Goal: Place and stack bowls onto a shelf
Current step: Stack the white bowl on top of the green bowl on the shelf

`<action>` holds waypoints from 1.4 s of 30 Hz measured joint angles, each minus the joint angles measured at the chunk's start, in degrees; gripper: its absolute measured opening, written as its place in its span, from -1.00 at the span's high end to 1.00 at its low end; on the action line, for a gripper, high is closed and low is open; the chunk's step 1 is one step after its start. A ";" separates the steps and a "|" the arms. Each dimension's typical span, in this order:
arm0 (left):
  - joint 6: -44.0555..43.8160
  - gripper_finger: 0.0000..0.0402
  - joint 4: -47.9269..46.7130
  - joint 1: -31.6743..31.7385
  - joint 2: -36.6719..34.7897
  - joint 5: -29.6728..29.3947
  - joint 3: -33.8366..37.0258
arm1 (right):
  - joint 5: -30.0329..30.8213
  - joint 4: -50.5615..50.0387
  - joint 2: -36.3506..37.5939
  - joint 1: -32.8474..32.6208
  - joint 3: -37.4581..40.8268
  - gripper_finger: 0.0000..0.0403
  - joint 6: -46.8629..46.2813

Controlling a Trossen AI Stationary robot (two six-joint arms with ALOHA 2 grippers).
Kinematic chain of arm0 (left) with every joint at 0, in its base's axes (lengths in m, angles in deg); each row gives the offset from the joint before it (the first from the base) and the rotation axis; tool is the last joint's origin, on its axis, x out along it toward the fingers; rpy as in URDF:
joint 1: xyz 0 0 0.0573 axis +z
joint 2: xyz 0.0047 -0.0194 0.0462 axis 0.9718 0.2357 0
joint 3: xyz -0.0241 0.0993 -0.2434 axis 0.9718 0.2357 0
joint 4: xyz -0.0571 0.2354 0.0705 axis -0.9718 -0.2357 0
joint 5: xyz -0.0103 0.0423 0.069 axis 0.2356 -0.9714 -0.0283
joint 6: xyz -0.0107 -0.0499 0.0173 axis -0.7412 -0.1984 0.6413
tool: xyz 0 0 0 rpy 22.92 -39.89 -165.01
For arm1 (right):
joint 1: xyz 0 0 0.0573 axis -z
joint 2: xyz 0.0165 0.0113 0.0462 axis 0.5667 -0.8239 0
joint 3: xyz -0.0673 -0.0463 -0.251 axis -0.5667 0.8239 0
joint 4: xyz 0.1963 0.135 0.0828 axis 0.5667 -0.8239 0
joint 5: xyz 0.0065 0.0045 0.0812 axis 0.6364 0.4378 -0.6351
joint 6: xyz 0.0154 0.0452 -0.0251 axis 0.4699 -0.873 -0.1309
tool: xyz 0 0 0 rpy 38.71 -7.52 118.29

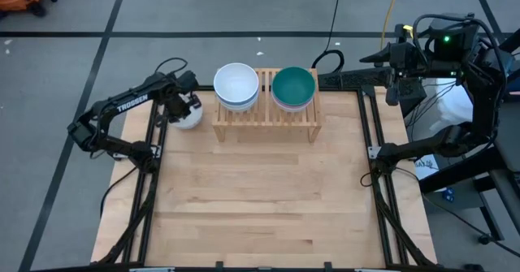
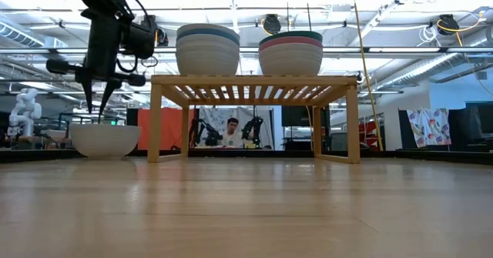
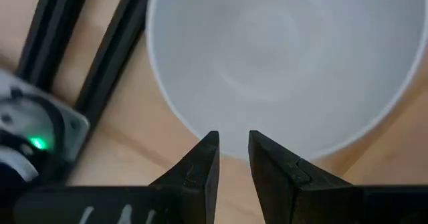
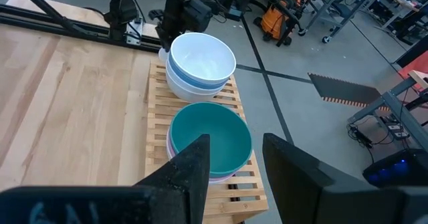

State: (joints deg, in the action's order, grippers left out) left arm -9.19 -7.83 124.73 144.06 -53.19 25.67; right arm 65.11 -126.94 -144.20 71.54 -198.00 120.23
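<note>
I'm hovering my left gripper (image 1: 185,101) straight above the last loose white bowl (image 1: 186,114), which is sitting on the table (image 1: 260,199) just off the shelf's (image 1: 266,119) 9 o'clock end in the high view. My fingers (image 3: 200,167) are standing slightly parted, pointing down, gripping nothing; in the left wrist view the bowl's near rim (image 3: 234,147) is lying right ahead of the tips, so the wall looks lined up to slip between them. Low view is showing the tips just above the rim, not touching. The bowl is round, so no long axis to match; only the rim edge matters.

On the shelf, a white-topped stack (image 1: 236,87) is sitting at the 9 o'clock end and a dark green-topped stack (image 1: 293,88) at the 3 o'clock end.

My right gripper (image 4: 234,160) is waiting, fingers partly open and empty, out past the shelf at about 2 o'clock. The left is clearly nearer; I judge it makes this pick.
</note>
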 joint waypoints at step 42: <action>86.26 0.56 0.06 -6.10 0.02 -3.06 7.44 | -0.07 1.60 -0.08 0.00 0.01 0.34 -0.66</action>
State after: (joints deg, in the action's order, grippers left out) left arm 77.07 -7.77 118.63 144.08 -56.25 33.11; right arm 65.04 -125.34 -144.28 71.54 -197.99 119.58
